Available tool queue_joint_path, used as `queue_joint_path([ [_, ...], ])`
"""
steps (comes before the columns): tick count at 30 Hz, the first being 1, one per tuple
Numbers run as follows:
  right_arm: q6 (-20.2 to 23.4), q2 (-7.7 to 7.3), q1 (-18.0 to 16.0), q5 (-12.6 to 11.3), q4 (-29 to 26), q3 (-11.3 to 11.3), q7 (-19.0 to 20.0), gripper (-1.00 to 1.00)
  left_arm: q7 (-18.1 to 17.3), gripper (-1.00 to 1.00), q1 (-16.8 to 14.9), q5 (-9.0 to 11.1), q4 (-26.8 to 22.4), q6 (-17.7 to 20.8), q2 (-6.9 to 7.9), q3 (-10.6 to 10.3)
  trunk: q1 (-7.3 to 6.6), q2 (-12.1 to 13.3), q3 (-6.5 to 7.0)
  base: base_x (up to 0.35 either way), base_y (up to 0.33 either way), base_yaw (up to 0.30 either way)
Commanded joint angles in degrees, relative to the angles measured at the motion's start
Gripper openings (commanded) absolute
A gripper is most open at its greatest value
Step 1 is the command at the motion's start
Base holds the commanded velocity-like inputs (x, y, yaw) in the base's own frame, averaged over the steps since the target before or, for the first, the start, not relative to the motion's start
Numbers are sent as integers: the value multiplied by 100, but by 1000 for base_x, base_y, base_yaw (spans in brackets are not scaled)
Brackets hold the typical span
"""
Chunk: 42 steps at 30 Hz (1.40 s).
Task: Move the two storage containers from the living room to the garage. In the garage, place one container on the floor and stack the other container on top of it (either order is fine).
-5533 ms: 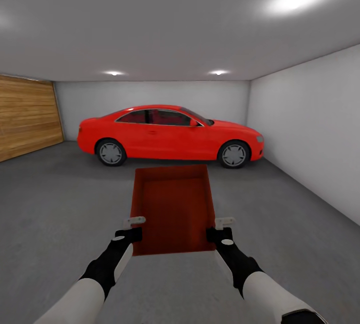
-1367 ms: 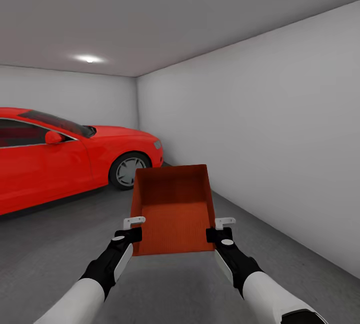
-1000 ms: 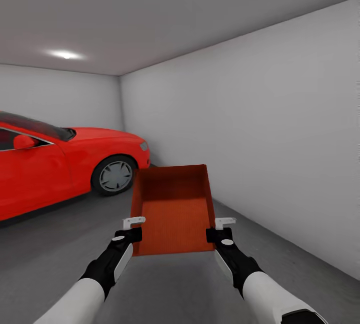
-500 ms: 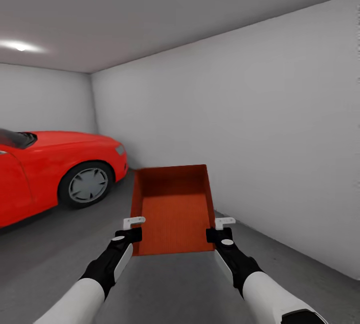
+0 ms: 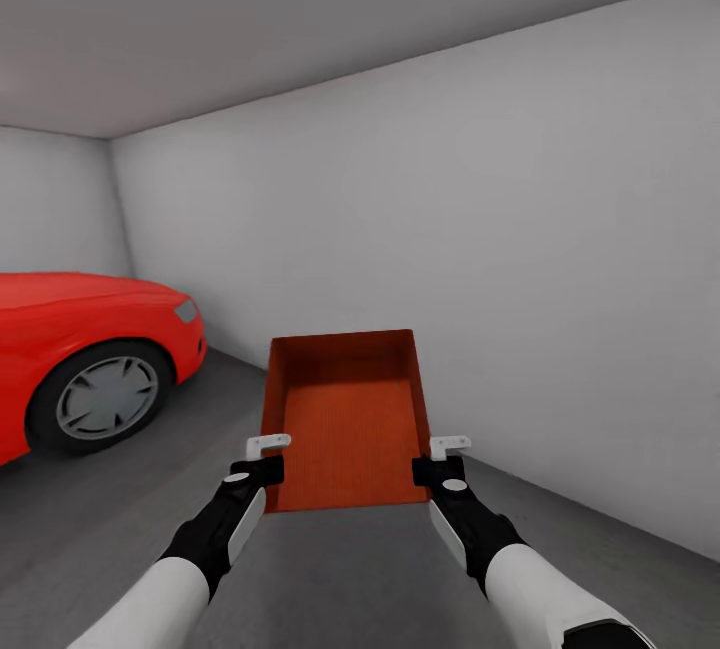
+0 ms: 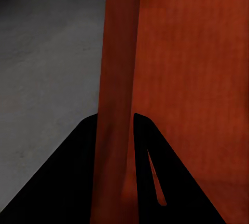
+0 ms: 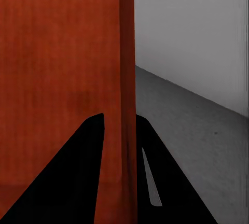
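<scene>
- Garage: white wall (image 5: pixel 500 229) ahead and to the right of the bin, grey ceiling above it, all plain. No writing, label or sign readable on any surface.
- Floor (image 5: pixel 120 519): dark grey, mottled, running under and past the bin on every side. Bare floor lies below the bin, between it and the wall's foot.
- Car (image 5: pixel 70 359): red, well left of the bin; front wheel and nose visible. No badge or plate legible.
- Bin (image 5: pixel 345 419): orange-red, lidless, ribbed inside, nothing in it. Held off the floor in front of the robot, long axis pointing away toward the wall, near end between the two grippers. No markings on it.
- Left gripper (image 5: pixel 262 459): clamped on the bin's left side wall near its near corner; in the left wrist view the wall (image 6: pixel 116 105) runs between the two dark fingers (image 6: pixel 78 182).
- Right gripper (image 5: pixel 443 457): clamped on the bin's right side wall, mirror of the left; the right wrist view has the wall (image 7: pixel 127 79) passing between the fingers (image 7: pixel 72 182).
- Step in hand, as judged: carrying the bin to a set-down spot on the floor.
  - Pick a patch well away from the car and off the wall's foot, with room to stack.
  - Keep both grips level and matched so the bin does not twist.
  - Lower until the base sits flat before releasing either side.
</scene>
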Motion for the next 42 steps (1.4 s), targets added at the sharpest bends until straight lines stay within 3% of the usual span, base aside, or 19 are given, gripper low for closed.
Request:
queue_joint_path([
  [1,25,-36,-1,-8,11,-63,-64,-100,53,-100,-1,-39,-108,-50,10,53,5,-3,-2,321,98,-286],
  [42,25,-44,-1,-8,11,-69,-64,-100,60,-100,-1,-40,-153,-50,10,53,5,-3,-2,318,97,-286],
])
